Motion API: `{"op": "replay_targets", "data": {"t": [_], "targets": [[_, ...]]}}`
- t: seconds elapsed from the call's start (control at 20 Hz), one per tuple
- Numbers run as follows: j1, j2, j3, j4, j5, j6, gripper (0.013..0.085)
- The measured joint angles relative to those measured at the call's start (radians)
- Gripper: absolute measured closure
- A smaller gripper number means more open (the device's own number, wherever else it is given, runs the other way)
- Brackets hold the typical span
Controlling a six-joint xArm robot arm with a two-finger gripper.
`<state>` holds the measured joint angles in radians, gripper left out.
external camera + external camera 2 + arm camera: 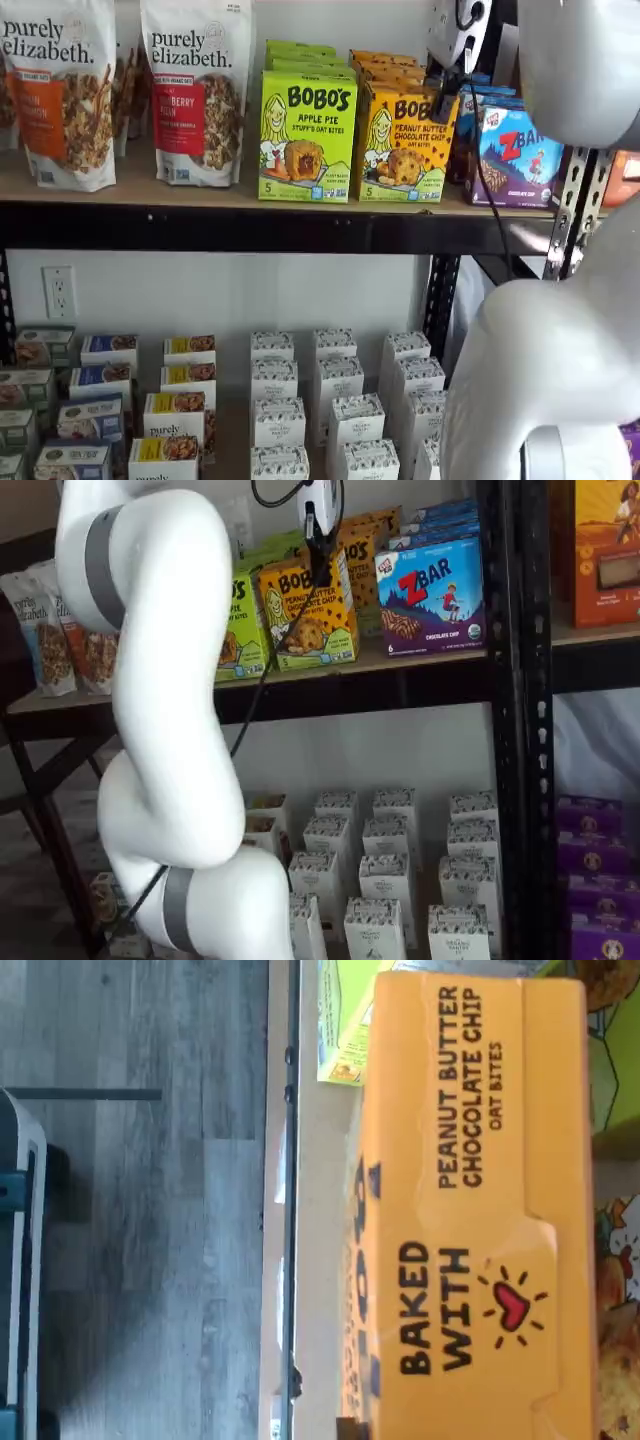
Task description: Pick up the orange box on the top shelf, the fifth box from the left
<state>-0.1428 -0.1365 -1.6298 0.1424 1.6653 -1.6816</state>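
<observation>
Your arm (160, 730) fills the left of the frame, big smooth white shells with grey bands, and it reaches up to the top shelf (250, 228), a tan wooden board behind a thick black metal rail. The orange box (402, 142) stands upright at upper centre of the frame, between the lime-green Apple Pie carton (306, 137) and the blue ZBar carton (432, 598), close to the green one, with a gap to the blue one.

Your hand (319, 562) sits at the top centre, on the box's upper edge. The black fingers look closed on the carton top; the contact itself is too small to see clearly, so I judge the grip made, not proven.

Now lift straight up first, gently. It's thin glossy cardboard, flat-faced and sharp-cornered, so it can dent under a hard pinch or slip if you jerk. Clear the neighbours before you draw it out over the rail; the close fit could drag the green one.

The wrist view shows the box's smooth orange top panel with a tuck flap seam. That flap may flex, so keep the carton vertical.
</observation>
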Motion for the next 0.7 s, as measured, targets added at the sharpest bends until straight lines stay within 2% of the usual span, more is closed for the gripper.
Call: {"op": "replay_targets", "data": {"t": [0.7], "targets": [[-0.002,-0.036,0.006,-0.025,0.066,-0.003,0.0730]]}}
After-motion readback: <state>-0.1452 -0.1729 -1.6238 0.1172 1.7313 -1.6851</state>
